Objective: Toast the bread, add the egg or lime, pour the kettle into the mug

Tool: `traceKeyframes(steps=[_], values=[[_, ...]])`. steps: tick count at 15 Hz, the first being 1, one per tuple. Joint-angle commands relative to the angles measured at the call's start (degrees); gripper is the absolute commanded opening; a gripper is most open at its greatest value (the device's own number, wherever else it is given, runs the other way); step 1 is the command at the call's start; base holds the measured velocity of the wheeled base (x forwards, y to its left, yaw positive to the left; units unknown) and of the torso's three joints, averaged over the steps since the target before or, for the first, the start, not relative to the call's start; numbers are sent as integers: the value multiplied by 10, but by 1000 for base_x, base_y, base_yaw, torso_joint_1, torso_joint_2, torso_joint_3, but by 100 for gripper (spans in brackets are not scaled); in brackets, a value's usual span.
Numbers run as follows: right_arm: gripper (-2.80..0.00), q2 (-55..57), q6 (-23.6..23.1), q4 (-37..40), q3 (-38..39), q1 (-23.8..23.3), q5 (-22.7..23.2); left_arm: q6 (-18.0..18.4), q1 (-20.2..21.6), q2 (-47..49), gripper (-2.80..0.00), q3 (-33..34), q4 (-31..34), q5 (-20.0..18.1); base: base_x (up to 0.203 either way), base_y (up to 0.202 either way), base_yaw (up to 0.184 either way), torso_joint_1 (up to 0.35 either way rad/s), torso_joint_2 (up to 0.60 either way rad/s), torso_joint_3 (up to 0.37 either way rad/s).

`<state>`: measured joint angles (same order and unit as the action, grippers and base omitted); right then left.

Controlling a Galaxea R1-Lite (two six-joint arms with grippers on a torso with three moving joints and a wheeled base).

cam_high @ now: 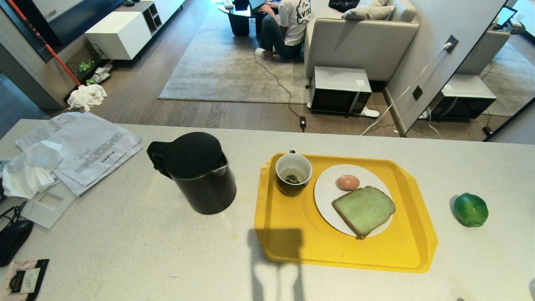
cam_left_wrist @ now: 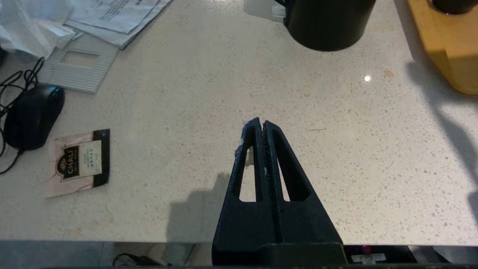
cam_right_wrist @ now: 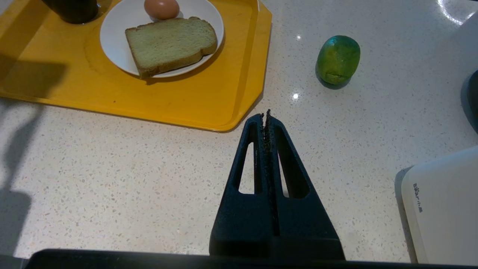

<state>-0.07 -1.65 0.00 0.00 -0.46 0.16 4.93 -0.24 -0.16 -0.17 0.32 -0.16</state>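
On the speckled table [cam_high: 138, 246] a yellow tray [cam_high: 292, 242] carries the mug [cam_high: 293, 173] and a white plate [cam_high: 324, 196] where the bread [cam_high: 363, 210] lies with the egg [cam_high: 347, 182] just beside it. The kettle [cam_high: 196, 171] stands left of the tray and the lime [cam_high: 471, 209] sits well off to its right. Both the left pincer [cam_left_wrist: 260, 123] and the right pincer [cam_right_wrist: 266, 116] hang over bare table near its front edge, each pressed together on nothing

Left pincer [cam_left_wrist: 260, 123] and right pincer [cam_right_wrist: 266, 116] closed, empty.
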Motion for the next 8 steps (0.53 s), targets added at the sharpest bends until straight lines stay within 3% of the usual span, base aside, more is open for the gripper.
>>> traceKeyframes(steps=[1, 8], values=[[-280, 1, 0, 0, 0, 0, 0, -14, 2, 2, -280, 1, -5, 2, 0, 0, 0, 0, 0, 0], [-280, 1, 0, 0, 0, 0, 0, -36, 2, 2, -280, 2, -5, 3, 0, 0, 0, 0, 0, 0]])
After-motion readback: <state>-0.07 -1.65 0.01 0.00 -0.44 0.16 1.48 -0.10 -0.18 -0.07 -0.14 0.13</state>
